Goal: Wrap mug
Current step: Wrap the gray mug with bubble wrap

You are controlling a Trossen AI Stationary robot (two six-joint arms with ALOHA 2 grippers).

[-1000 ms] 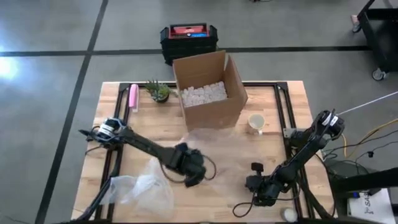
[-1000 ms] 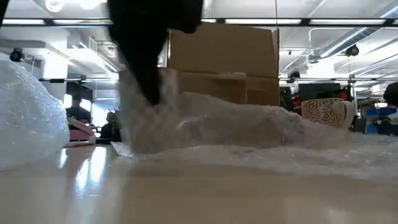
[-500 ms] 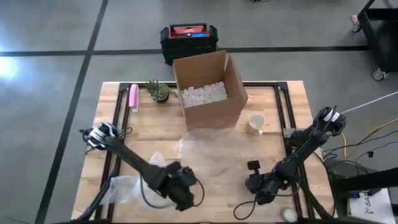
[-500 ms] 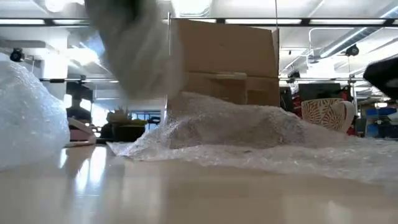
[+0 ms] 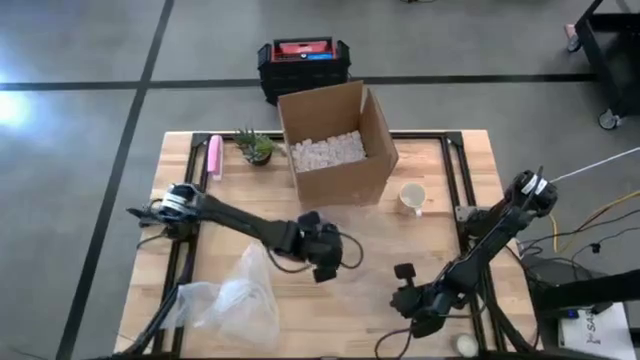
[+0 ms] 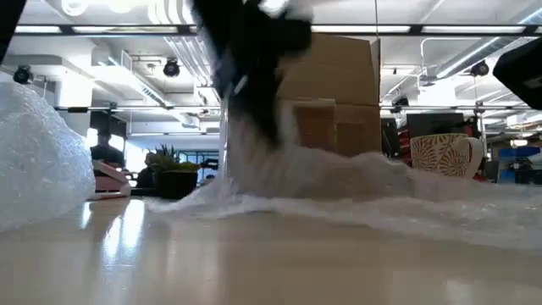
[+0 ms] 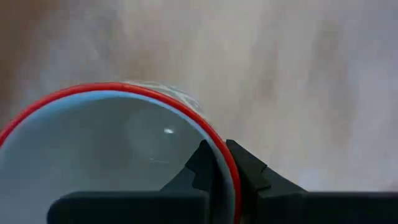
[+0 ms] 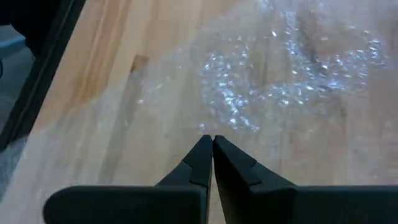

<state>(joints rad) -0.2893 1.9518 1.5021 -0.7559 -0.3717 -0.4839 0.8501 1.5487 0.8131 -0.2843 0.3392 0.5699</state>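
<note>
Mug rim (image 7: 124, 93), red with a white inside, is seen pinched by the left gripper (image 7: 214, 165) only in the wrist view; overhead it's hidden. Right gripper (image 8: 212, 152) is closed on nothing over bubble wrap (image 8: 280, 81).

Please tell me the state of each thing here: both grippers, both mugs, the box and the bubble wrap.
Red-rimmed mug: held by its rim.
Left gripper: shut on that rim.
Right gripper: shut, empty.
Cardboard box: open, white filler inside.
Beige mug: upright on the table, unwrapped.
Bubble wrap sheet: spread out, rumpled.
</note>
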